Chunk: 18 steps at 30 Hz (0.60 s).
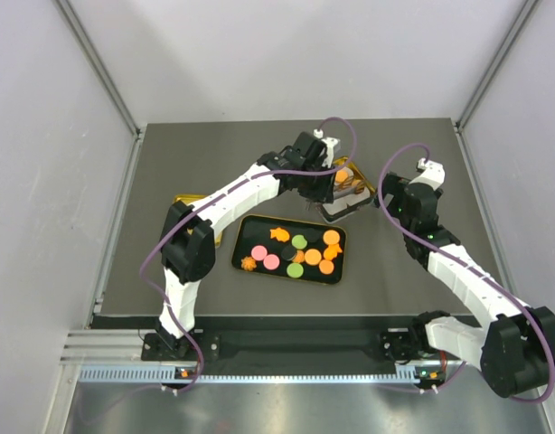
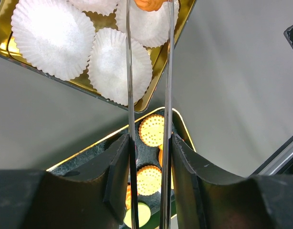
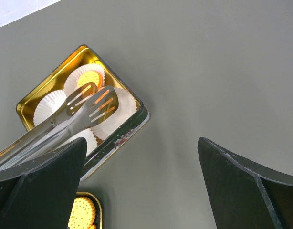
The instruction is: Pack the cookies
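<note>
Several cookies [image 1: 313, 257] in orange, pink and green lie in a black tray [image 1: 243, 237] at the table's middle. My left gripper [image 1: 321, 177] is partly open around metal tongs [image 2: 129, 71] and holds them over a gold tin [image 1: 366, 201] lined with white paper cups [image 2: 56, 38]. The tong tips pinch an orange cookie [image 2: 149, 4] above a cup. In the right wrist view the tongs [image 3: 91, 102] hang over the tin [image 3: 27, 102], where one cup holds an orange cookie [image 3: 84, 77]. My right gripper [image 1: 392, 204] is open and empty over bare table just right of the tin.
A gold lid-like piece [image 1: 189, 201] lies at the left under the left arm. The tin sits just behind the tray's far right corner. White walls enclose the dark table on three sides.
</note>
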Motion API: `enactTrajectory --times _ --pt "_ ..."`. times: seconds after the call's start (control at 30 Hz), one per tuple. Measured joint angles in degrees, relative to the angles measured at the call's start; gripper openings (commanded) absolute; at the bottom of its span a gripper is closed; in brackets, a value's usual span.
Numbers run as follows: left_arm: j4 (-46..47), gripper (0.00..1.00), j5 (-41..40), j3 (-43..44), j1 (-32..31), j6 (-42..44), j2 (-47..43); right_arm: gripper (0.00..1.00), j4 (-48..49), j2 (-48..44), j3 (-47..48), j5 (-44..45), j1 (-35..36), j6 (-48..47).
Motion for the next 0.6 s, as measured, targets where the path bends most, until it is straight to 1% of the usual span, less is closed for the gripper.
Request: enactTrajectory --times 0.6 --pt "-0.31 0.47 -0.09 0.04 0.00 0.39 0.00 1.00 -0.02 0.00 0.00 0.00 0.00 0.00"
